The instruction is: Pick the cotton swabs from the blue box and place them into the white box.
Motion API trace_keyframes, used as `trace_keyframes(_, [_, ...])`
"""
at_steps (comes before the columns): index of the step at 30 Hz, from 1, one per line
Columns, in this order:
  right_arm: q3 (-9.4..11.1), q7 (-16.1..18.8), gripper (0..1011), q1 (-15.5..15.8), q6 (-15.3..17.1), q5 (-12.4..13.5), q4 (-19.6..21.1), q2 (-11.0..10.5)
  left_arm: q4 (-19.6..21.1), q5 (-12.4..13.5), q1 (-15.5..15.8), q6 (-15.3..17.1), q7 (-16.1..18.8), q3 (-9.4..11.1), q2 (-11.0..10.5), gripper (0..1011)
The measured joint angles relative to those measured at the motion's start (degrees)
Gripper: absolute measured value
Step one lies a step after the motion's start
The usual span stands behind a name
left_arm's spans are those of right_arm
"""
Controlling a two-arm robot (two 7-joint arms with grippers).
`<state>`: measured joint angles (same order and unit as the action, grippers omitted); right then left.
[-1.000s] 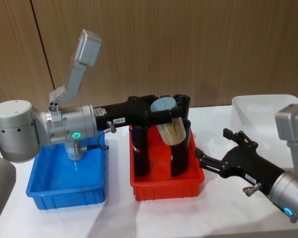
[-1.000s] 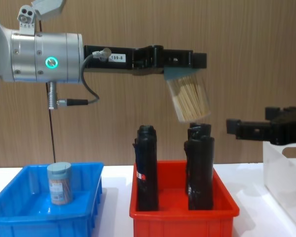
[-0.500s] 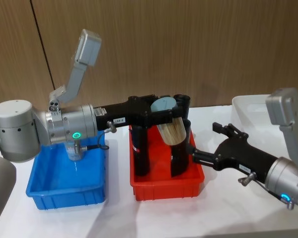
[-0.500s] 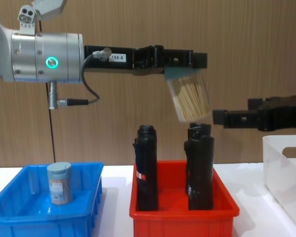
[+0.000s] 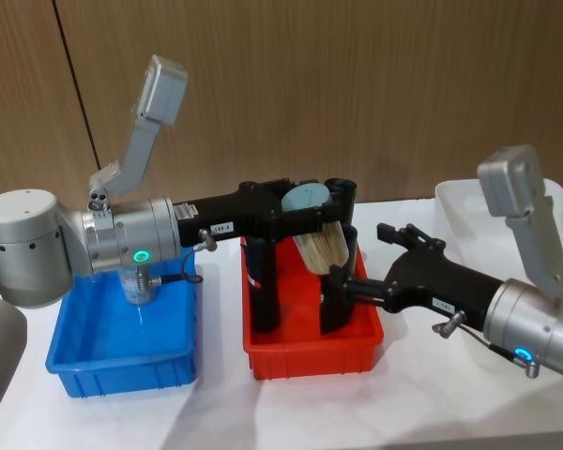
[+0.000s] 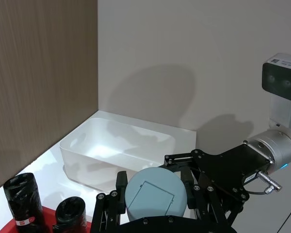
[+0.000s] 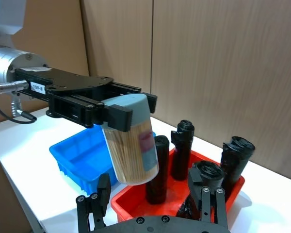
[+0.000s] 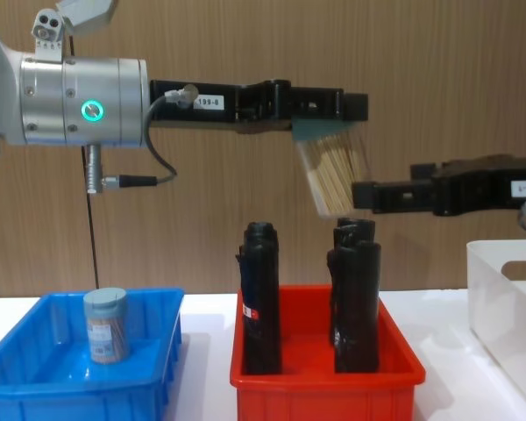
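A clear tub of cotton swabs point(image 5: 321, 246) point(image 8: 335, 175) point(image 7: 133, 145) hangs tilted above the red bin, and my left gripper point(image 5: 310, 211) point(image 8: 329, 110) is shut on its pale blue lid point(image 6: 155, 196). Just right of that tub, my right gripper point(image 5: 357, 253) point(image 8: 368, 195) is open, its fingertips nearing the tub's lower part but not yet around it. A second cotton swab tub point(image 8: 105, 324) point(image 5: 141, 286) stands upright in the blue box point(image 5: 122, 347) point(image 8: 35, 386) at the left. The white box point(image 5: 469, 211) point(image 8: 500, 289) point(image 6: 116, 155) is at the far right.
The red bin point(image 5: 310, 352) point(image 8: 324, 386) sits mid-table between the two boxes, directly under the held tub. Tall black rolls point(image 8: 261, 298) point(image 8: 355, 294) stand upright in it, their tops just below the tub and the right gripper. A wooden wall stands behind.
My right arm has swung left from beside the white box until its open fingers are close to the held tub. The left arm and its tub have stayed still.
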<state>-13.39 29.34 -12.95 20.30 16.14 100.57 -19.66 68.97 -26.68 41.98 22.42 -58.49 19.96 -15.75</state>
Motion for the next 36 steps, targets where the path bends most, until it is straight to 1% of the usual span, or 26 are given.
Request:
trace_keyframes(15, [-1.38,3.19,1002,-3.03,1.56,-0.72,-1.52,1.34,0.0,0.0,0.0,0.0,0.0,0.0,0.0,671])
trace_keyframes(23, [-1.93,4.05,1002,-4.21,1.87,-1.13,-2.49,1.88,0.0,0.0,-0.01,0.0,0.0,0.0,0.0,671])
trace_keyframes(36, [-2.85,4.96,1002,-6.64,2.02,-2.2,-5.34,3.06,0.0,0.0,-0.01,0.0,0.0,0.0,0.0,671])
